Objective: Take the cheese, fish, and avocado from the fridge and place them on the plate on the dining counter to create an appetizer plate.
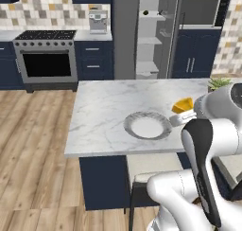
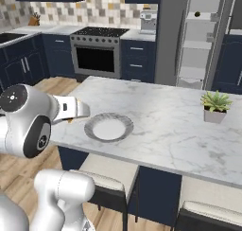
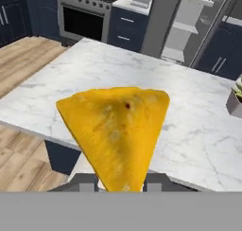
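The pincer [image 3: 120, 183] is closed on the cheese [image 3: 116, 130], a yellow-orange wedge that fills the middle of the hand view, its narrow end down between the two dark fingertips [image 3: 86, 182] and its broad edge pointing away from the hand. In the left base view the cheese [image 1: 183, 105] shows as a small yellow wedge sticking out of the white hand, above the desk [image 1: 104, 111] and just to the right of the plate [image 1: 148, 125], not touching it. The plate is bare, white in the centre with a grey speckled rim, and lies near the front edge of the marble top. In the right base view the plate [image 2: 108, 127] sits just beyond the white hand, which reaches in from the left; the cheese itself is mostly hidden there behind the hand. A small potted plant [image 2: 216, 106] stands on the desk [image 2: 179, 126] well apart from the plate, toward the right. Behind the desk the fridge [image 1: 153, 33] stands open, showing pale grey shelves, with a small dark thing on an upper shelf, too small to tell. A stove [image 1: 47, 59] stands to its left.
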Robot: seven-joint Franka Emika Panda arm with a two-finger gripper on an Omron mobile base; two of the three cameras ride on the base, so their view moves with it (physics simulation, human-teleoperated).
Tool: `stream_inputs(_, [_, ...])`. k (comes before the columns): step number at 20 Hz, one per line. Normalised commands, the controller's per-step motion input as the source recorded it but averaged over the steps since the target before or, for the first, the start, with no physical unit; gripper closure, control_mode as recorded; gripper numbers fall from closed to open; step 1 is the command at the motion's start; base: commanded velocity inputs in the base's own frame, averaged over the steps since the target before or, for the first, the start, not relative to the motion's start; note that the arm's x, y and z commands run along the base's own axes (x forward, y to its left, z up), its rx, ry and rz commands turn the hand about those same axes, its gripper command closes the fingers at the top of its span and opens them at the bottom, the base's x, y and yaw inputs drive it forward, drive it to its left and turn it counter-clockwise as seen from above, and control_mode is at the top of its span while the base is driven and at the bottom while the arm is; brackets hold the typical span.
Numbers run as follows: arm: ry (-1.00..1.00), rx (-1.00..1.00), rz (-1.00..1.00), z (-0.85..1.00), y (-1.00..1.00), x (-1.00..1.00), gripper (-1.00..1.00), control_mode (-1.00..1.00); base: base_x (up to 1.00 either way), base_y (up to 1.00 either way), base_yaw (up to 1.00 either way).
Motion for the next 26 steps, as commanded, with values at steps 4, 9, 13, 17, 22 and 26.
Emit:
stream_inputs(4, [0.12, 0.04, 0.35, -0.29, -0.15, 0.9, 1.0, -1.0, 0.0, 0.0, 0.0])
stream_inputs(9, [0.05, 0.0, 0.07, -0.4, -0.06, 0.79, 1.0, -1.0, 0.0, 0.0, 0.0])
stream_inputs(13, [0.06, 0.0, 0.0, -0.35, 0.01, 0.84, 1.0, -1.0, 0.0, 0.0, 0.0])
stream_inputs(17, [0.08, -0.04, -0.04, -0.16, 0.15, 0.55, 1.0, -1.0, 0.0, 0.0, 0.0])
stream_inputs(22, [0.1, -0.05, -0.07, -0.24, 0.02, 0.35, 1.0, -1.0, 0.0, 0.0, 0.0])
stream_inputs(26, [0.18, -0.01, -0.03, -0.5, 0.0, 0.34, 1.0, -1.0, 0.0, 0.0, 0.0])
